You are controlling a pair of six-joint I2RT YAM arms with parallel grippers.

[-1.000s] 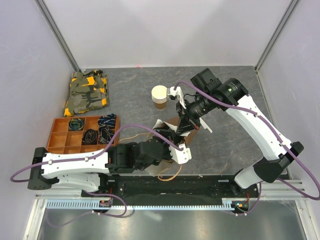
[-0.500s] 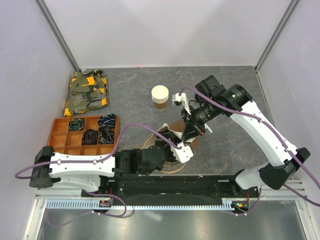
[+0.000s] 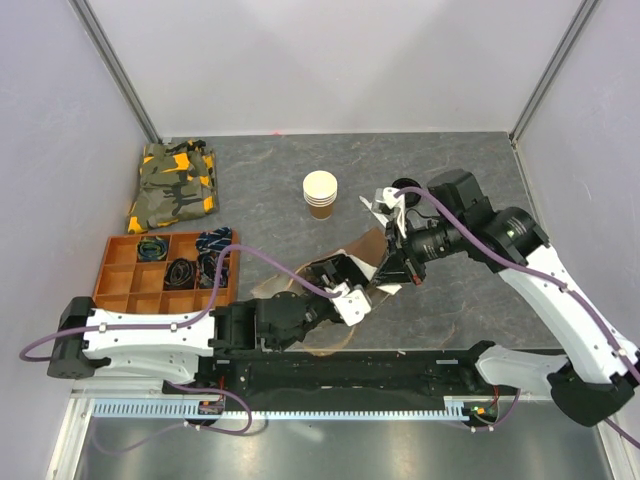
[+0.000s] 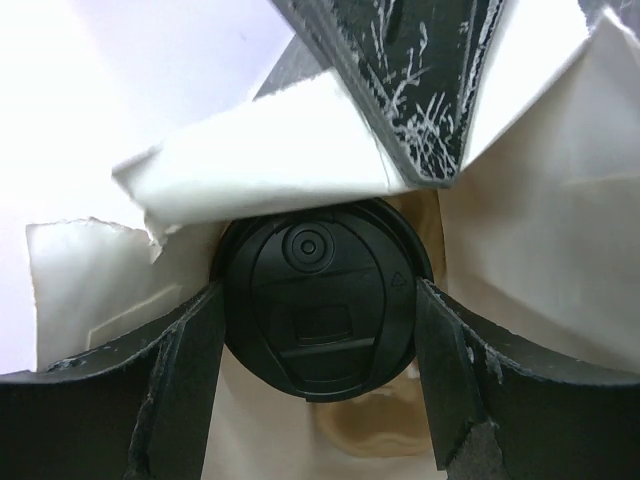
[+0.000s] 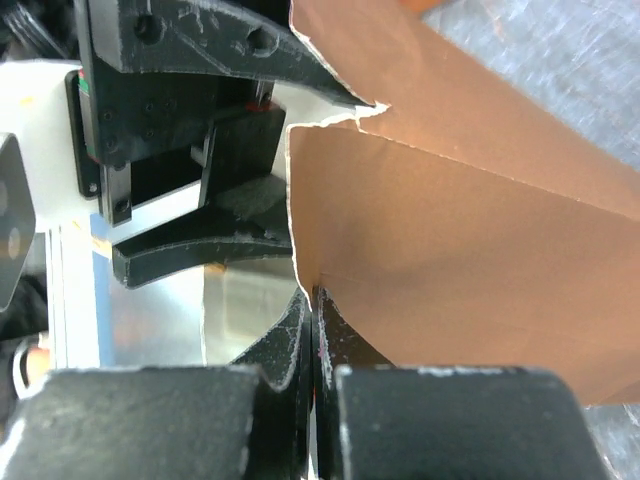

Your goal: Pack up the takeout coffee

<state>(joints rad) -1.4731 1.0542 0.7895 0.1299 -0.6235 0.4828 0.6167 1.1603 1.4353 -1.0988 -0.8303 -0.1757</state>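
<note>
Now left gripper [image 4: 320, 372] jaws grip coffee [image 4: 318, 290] by its sides, black lid showing, within bag [image 5: 460, 240] mouth; right gripper [image 5: 312, 335] jaws pinched on bag's torn edge; cup stack [image 3: 320, 194] stands well apart.

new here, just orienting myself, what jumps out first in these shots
Mid-table, a brown paper bag draws the eye: the right tool pinches its torn edge, while the left tool grips the black-lidded coffee cup amid its white lining. A stack of cups stands just behind.
</note>
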